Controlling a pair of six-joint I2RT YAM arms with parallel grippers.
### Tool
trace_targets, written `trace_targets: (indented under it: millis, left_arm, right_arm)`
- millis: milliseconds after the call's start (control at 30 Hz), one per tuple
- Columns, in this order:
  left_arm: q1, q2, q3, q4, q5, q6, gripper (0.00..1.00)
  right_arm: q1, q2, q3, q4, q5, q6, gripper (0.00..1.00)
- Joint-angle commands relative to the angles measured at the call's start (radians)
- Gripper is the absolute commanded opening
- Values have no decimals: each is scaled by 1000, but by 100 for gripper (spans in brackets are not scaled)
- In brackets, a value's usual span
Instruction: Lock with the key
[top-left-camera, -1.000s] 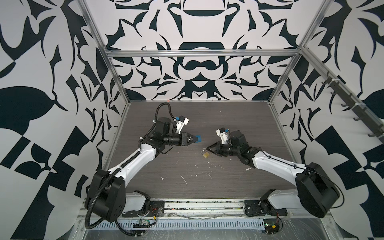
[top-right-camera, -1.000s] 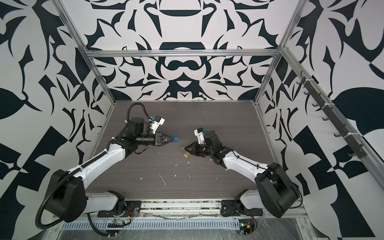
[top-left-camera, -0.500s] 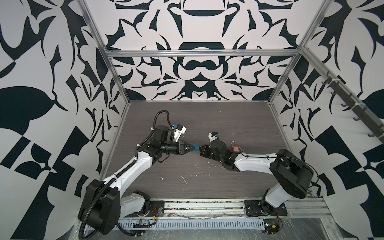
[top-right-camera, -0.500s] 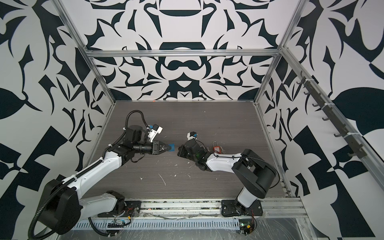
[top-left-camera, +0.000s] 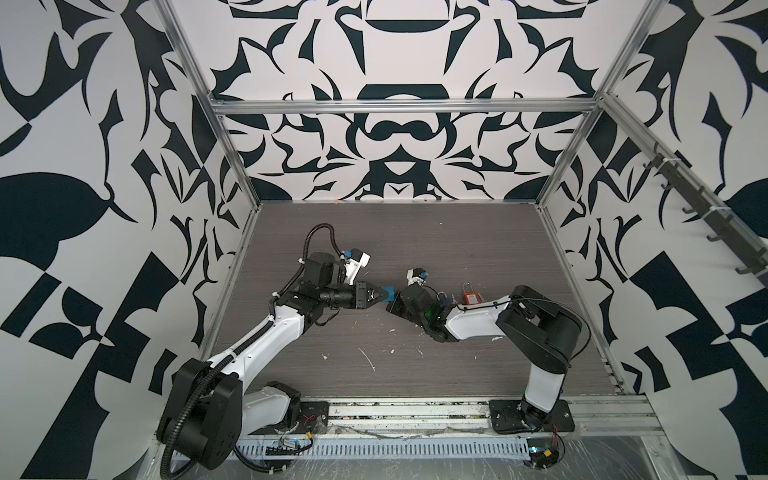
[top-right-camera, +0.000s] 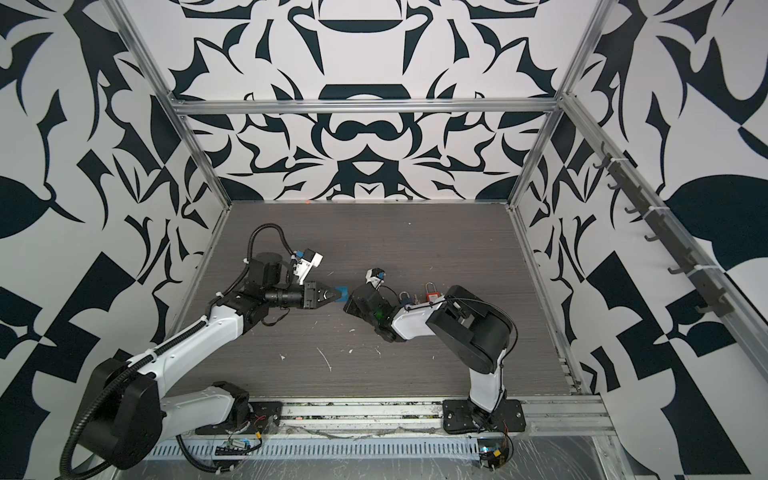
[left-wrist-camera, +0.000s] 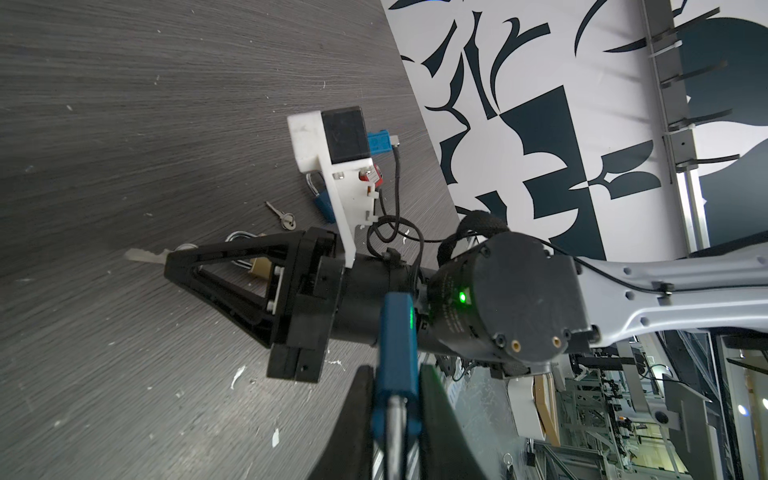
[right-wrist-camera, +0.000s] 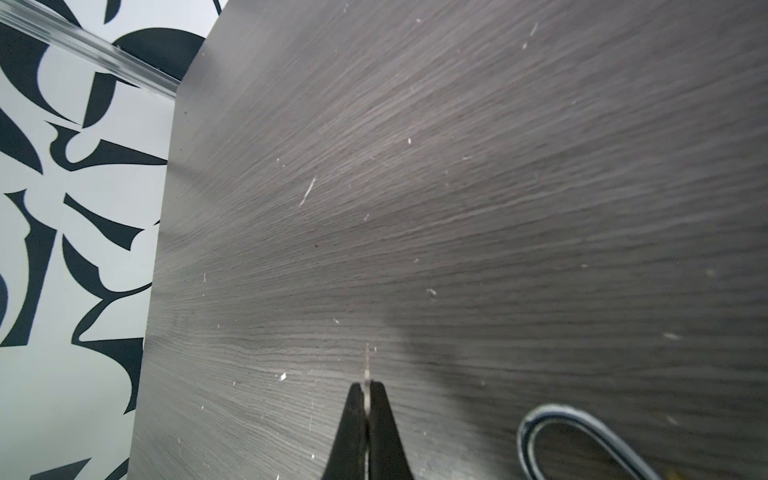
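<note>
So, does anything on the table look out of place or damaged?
Mostly small things: white flecks are scattered over the table near the front, like chips or scraps. A loose key lies near the brass padlock, in no lock. I see nothing broken.

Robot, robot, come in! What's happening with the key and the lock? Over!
Left jaws shut on blue padlock. Right jaws shut on key. Key not in padlock yet. Brass padlock, spare key loose on table.

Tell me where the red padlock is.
In both top views the red padlock lies on the table right of centre, just beyond the right arm's forearm, with a blue padlock beside it.
</note>
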Motion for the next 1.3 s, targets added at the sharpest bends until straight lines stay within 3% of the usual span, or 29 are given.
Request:
trace_targets:
  millis: [0,100,333,567,867,1033,1133,1267]
  left_arm:
    - [9,-17,-16,22,22,-1,0]
    - [12,-25,-22,22,19,0,0]
    - [23,-20,-19,20,25,2,0]
    - [24,-11,-15,23,27,3,0]
    - [27,-1,-25,58,39,0,0]
    - [31,6,-37,82,48,-6,0]
    - [36,10,-44,109,65,-15,0]
    - [39,11,-56,134,73,-23,0]
  right_arm:
    - [19,-6,40,30,18,32,0]
    - [35,2,44,20,21,47,1]
    - [42,-3,34,4,20,69,22]
    - [46,-50,6,-31,22,67,28]
    - [39,-248,-80,-127,43,-4,32]
    - [-51,-337,-87,-182,-141,-102,33]
    - [-106,-376,-149,-26,-325,-142,37]
    - [-171,-382,-207,207,-550,-106,46]
